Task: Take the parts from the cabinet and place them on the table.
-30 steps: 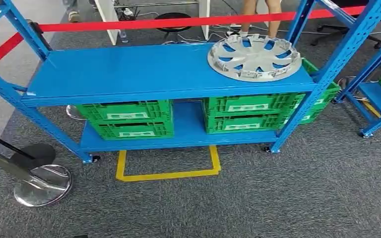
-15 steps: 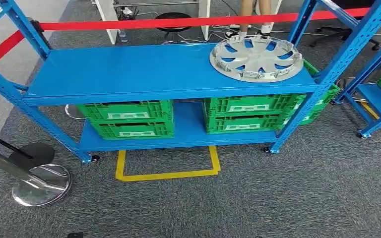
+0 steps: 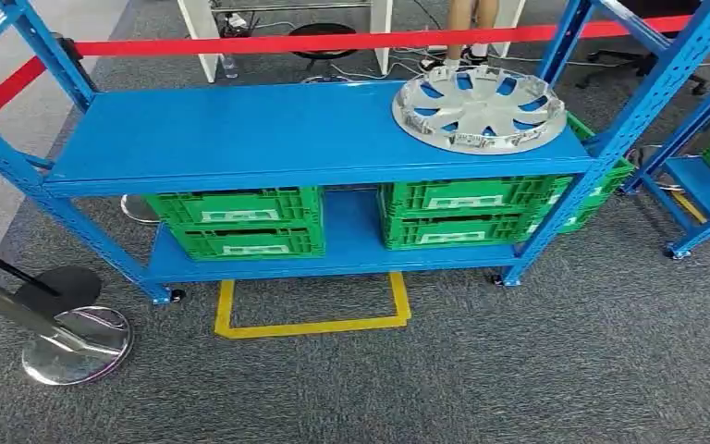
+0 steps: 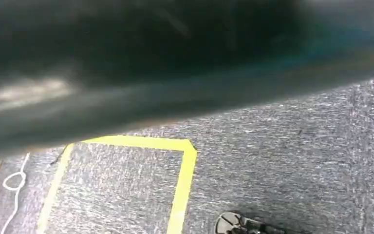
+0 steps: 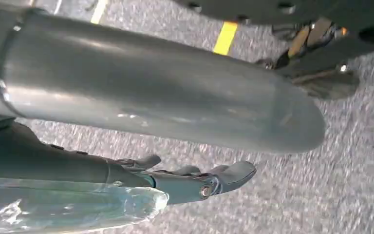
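Where blue shelf (image 3: pixel 268 129) ends rightward, silver spoked hubcap (image 3: pixel 478 110) lies flat; right wrist view adds right hand (image 5: pixel 195 180), fingers apart, empty; left hand's state: cannot tell.

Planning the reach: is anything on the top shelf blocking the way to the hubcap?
Nothing visible does. The hubcap lies alone at the right end of the blue shelf, its front side open; an upright post stands just right.

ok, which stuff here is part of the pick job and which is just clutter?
Job:
hubcap on the rack's top shelf
blue rack

Clutter:
green crates on the lower shelf
red barrier tape
stanchion base
yellow floor tape
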Tool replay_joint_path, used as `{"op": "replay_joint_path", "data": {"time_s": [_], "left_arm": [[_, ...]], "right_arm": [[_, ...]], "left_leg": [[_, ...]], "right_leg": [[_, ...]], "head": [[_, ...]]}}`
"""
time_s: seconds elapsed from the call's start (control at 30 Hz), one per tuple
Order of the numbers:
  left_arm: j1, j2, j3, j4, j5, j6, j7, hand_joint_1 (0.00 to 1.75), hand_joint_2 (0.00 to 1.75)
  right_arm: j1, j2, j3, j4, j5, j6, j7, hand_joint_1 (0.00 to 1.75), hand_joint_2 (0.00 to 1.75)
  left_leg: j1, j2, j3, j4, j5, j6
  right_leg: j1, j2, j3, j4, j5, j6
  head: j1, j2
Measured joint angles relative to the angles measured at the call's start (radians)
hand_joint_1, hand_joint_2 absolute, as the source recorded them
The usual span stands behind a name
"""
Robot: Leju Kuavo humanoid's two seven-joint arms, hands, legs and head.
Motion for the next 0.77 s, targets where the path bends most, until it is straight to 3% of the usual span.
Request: {"op": "replay_joint_path", "data": {"time_s": [0.37,0.43,0.47,0.6,0.63,0.67,0.77], "left_arm": [[-0.005,0.011,0.004,0.036,0.0,0.0,-0.001,0.0,0.0],[0.004,0.033,0.002,0.04,-0.043,-0.014,-0.055,0.0,0.0],[0.013,0.053,-0.006,0.049,-0.068,-0.042,-0.1,0.0,1.75],[0.047,0.116,-0.019,0.059,-0.084,-0.113,-0.163,0.0,1.75],[0.052,0.133,-0.029,0.059,-0.079,-0.123,-0.165,0.0,0.0],[0.057,0.141,-0.045,0.059,-0.063,-0.129,-0.165,0.0,0.0],[0.067,0.158,-0.092,0.059,-0.02,-0.145,-0.152,0.0,0.0]], "right_arm": [[0.0,-0.002,-0.002,0.0,-0.001,0.0,0.0,0.0,0.0],[0.004,-0.002,-0.01,0.002,-0.038,-0.009,-0.036,0.0,0.0],[0.008,-0.002,-0.025,0.005,-0.059,-0.014,-0.058,0.0,1.75],[0.018,0.001,-0.056,0.016,-0.064,-0.014,-0.08,0.0,1.75],[0.02,0.002,-0.073,0.016,-0.052,-0.015,-0.074,0.0,1.75],[0.023,0.004,-0.096,0.016,-0.033,-0.015,-0.065,0.0,0.0],[0.03,0.007,-0.162,0.015,0.025,-0.01,-0.044,0.0,0.0]], "left_leg": [[0.0,0.0,0.0,0.0,0.0,0.0],[0.0,0.0,0.0,0.0,0.0,0.0],[0.0,0.0,0.0,0.0,0.0,0.0],[0.001,0.0,0.0,0.0,0.0,0.0],[0.001,0.0,0.0,0.0,0.0,0.0],[0.001,0.0,0.0,0.0,0.0,0.0],[0.001,0.0,0.0,-0.001,0.0,0.0]], "right_leg": [[0.0,0.0,0.0,0.0,0.0,0.0],[0.0,0.0,0.0,0.0,0.0,0.0],[0.0,0.0,0.001,0.0,0.0,0.0],[0.001,0.0,-0.001,0.0,-0.001,0.0],[0.001,0.0,-0.001,0.0,-0.001,-0.001],[0.001,0.0,0.0,0.0,-0.001,0.0],[0.001,0.0,0.0,0.0,-0.001,-0.001]], "head": [[0.0,0.0],[0.0,0.0],[0.001,0.0],[0.0,0.0],[0.0,0.0],[0.0,0.0],[0.0,0.0]]}}
